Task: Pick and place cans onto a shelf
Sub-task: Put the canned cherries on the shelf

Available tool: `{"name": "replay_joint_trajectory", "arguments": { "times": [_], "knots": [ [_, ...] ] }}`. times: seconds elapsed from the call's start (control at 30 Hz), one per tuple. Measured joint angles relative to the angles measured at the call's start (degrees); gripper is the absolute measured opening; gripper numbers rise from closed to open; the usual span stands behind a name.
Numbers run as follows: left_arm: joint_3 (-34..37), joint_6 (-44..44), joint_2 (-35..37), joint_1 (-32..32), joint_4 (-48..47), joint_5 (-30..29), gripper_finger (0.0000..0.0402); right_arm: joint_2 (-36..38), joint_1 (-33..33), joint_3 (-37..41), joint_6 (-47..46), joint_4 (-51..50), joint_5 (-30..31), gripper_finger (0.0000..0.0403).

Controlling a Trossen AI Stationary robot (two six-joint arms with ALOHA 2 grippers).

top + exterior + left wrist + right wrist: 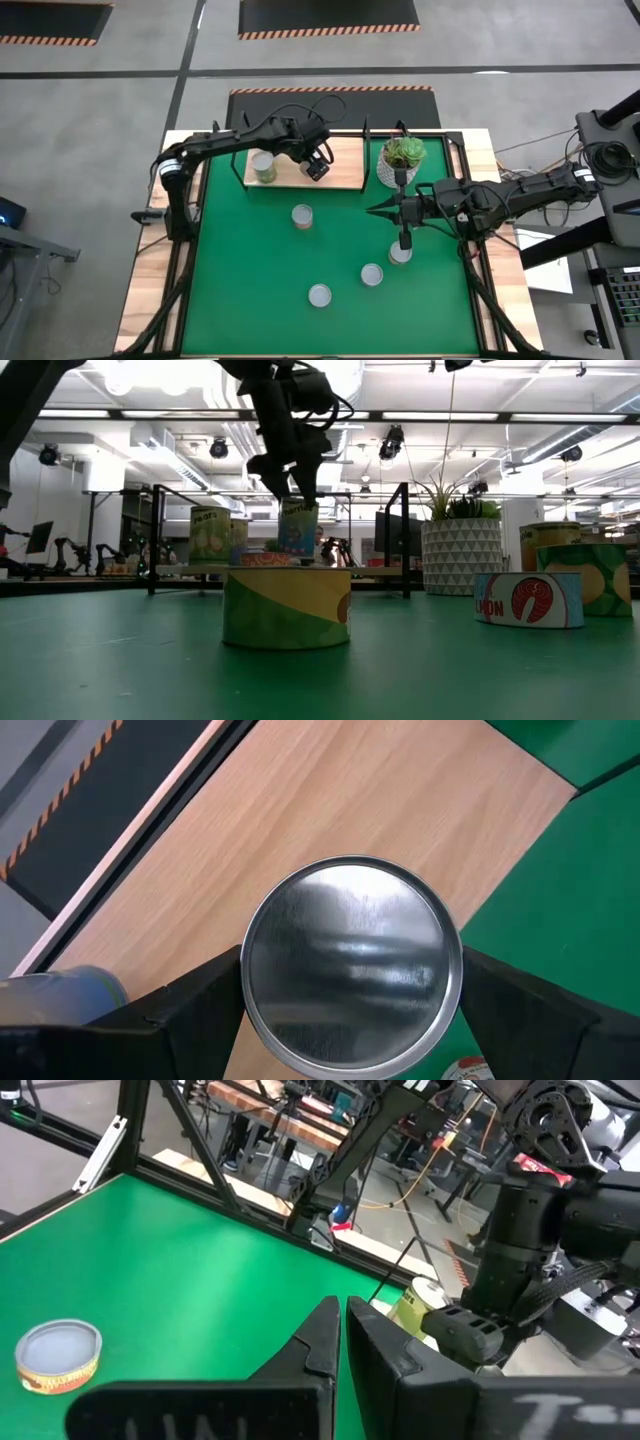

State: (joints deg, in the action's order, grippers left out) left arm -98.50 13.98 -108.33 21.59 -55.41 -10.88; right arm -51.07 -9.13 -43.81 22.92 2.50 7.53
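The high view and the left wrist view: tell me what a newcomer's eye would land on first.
First, the left gripper open around a silver-topped can on the wooden shelf, where another can already stands. Next, the right gripper, shut and empty, above the green mat near the potted plant.

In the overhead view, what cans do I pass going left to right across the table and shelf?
Can standing on the shelf → can between the left gripper's open jaws on the shelf board → can on the mat → front can → can → can under the right arm.
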Motion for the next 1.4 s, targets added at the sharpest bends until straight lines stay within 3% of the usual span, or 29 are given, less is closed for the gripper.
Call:
{"name": "replay_joint_trajectory", "arguments": {
  "times": [0.67, 1.4],
  "knots": [
    [3.21, 0.69, 0.02, -0.05, 4.99, -0.06, 0.0325, 0.07, 0.02, 0.0, -1.95, -2.34, 0.04, 0.0012],
    [3.1, 1.53, 0.04, -0.05, 4.41, -0.08, 0.0326, 0.07, 0.02, 0.0, -1.91, -2.3, 0.04, 0.0012]
  ]
}}
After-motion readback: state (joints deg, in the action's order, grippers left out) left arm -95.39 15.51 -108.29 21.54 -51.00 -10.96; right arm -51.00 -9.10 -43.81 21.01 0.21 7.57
